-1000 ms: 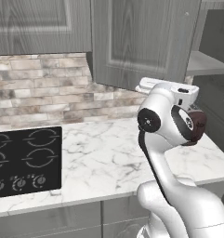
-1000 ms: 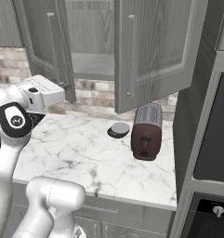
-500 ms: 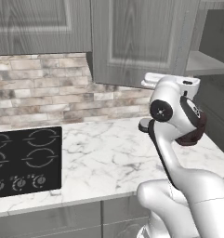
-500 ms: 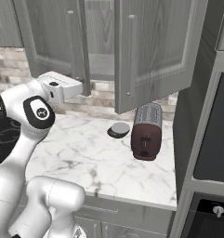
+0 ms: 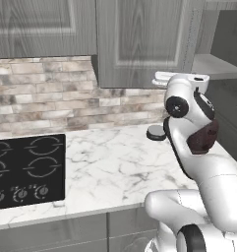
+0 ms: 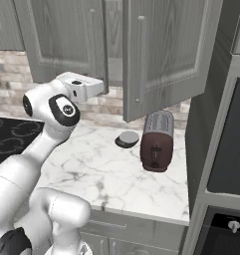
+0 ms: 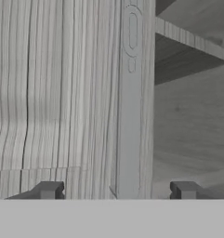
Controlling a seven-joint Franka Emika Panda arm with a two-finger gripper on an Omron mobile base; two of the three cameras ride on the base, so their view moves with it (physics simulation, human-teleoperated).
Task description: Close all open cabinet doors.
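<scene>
Two cabinet doors stand open above the counter. In the right base view the left door (image 6: 66, 40) swings out toward me, and the right door (image 6: 166, 55) hangs open beside it. The left base view shows the left door (image 5: 139, 39) face on, with my white hand (image 5: 181, 78) at its lower right corner. My gripper (image 6: 102, 88) sits at that door's bottom edge by its free side. In the hand view my gripper (image 7: 117, 190) is open and straddles the door's narrow edge (image 7: 132, 102), with the panel (image 7: 53, 93) to the left and the cabinet's inside (image 7: 192, 121) to the right.
A dark red toaster (image 6: 156, 142) and a small grey round dish (image 6: 126, 139) sit on the marble counter (image 6: 91, 169) under the doors. A black cooktop (image 5: 21, 170) lies to the left. A tall oven unit (image 6: 226, 149) bounds the right side.
My hand has moved right and slightly up, from beside the counter's back wall to the left door's bottom edge. The left door has swung further toward closed; the right door has not moved.
</scene>
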